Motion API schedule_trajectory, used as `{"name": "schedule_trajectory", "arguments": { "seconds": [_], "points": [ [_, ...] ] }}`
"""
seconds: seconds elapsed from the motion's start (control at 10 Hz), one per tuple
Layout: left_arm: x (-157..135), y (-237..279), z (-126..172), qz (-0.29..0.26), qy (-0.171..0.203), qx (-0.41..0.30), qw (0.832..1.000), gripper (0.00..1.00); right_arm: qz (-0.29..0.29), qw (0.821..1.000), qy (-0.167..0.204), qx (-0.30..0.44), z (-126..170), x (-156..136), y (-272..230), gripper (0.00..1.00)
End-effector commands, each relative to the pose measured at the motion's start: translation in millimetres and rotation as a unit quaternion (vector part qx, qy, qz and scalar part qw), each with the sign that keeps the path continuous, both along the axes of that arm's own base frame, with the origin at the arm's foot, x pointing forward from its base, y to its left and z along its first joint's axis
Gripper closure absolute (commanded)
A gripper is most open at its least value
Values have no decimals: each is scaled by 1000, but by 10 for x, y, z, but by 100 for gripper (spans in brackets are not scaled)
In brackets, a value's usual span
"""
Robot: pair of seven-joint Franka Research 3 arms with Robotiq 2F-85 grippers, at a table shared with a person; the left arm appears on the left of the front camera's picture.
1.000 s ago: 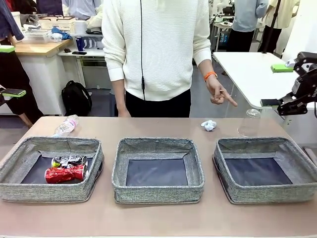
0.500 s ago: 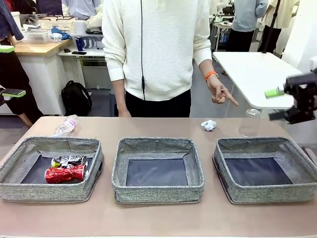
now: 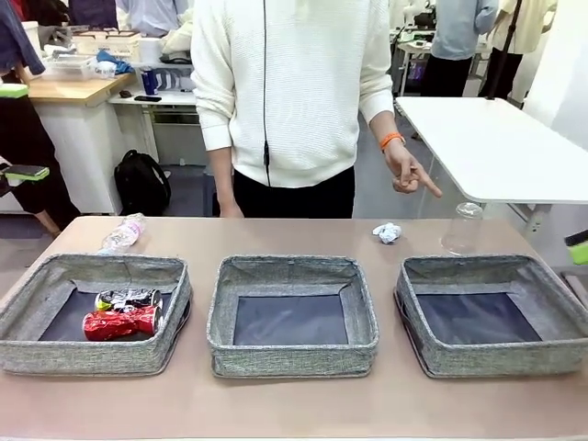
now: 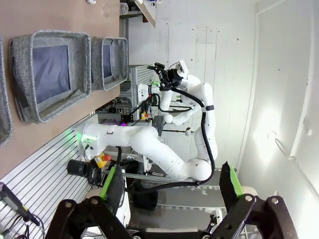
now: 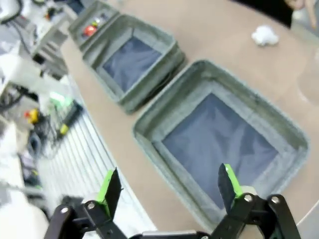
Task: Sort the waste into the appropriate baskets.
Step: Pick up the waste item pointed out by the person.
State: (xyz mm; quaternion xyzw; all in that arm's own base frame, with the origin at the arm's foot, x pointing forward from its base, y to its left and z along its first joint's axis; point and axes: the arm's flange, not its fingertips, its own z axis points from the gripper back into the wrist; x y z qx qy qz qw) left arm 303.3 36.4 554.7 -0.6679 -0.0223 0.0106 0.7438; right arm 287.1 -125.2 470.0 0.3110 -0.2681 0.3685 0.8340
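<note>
Hanging with the right claw (image 5: 168, 191) spread wide, holding nothing. Just past its fingers (image 5: 227, 186), an empty basket (image 5: 199, 74). Farther out, the white paper ball (image 5: 264, 35). Off to one side, a second basket (image 5: 132, 62), then a third basket (image 5: 110, 11) with the red can (image 5: 90, 29). Also spread wide, the left claw (image 4: 172, 186).

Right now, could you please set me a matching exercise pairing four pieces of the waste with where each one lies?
1. crushed red can
2. clear plastic bottle
3. paper ball
4. clear plastic cup

A. table, behind right basket
B. inside left basket
C. table, behind left basket
D. table, behind the gap between middle basket and right basket

Pairs: 1-B, 2-C, 3-D, 4-A.
</note>
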Motion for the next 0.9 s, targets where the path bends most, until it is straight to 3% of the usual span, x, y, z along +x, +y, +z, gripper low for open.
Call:
{"name": "schedule_trajectory", "arguments": {
  "seconds": [0.0,0.1,0.2,0.3,0.4,0.6,0.7,0.8],
  "points": [
    [8,0,19,-4,-11,-8,1000,0,-52,997,57,19,-25,145,188,0],
    [8,0,19,-4,-11,-8,1000,0,-52,997,57,19,-25,145,188,0],
    [8,0,19,-4,-11,-8,1000,0,1,1000,-6,3,7,-42,-37,0],
    [8,0,19,-4,-11,-8,1000,0,8,999,18,28,-109,198,-119,0],
    [8,0,19,-4,-11,-8,1000,0,119,991,4,61,-299,585,-156,0],
    [8,0,19,-4,-11,-8,1000,0,235,969,-37,63,-562,1272,-224,0],
    [8,0,19,-4,-11,-8,1000,0,249,966,-64,24,-676,1618,-351,0],
    [8,0,19,-4,-11,-8,1000,0,212,973,-92,-3,-757,1939,-528,0]
  ]
}}
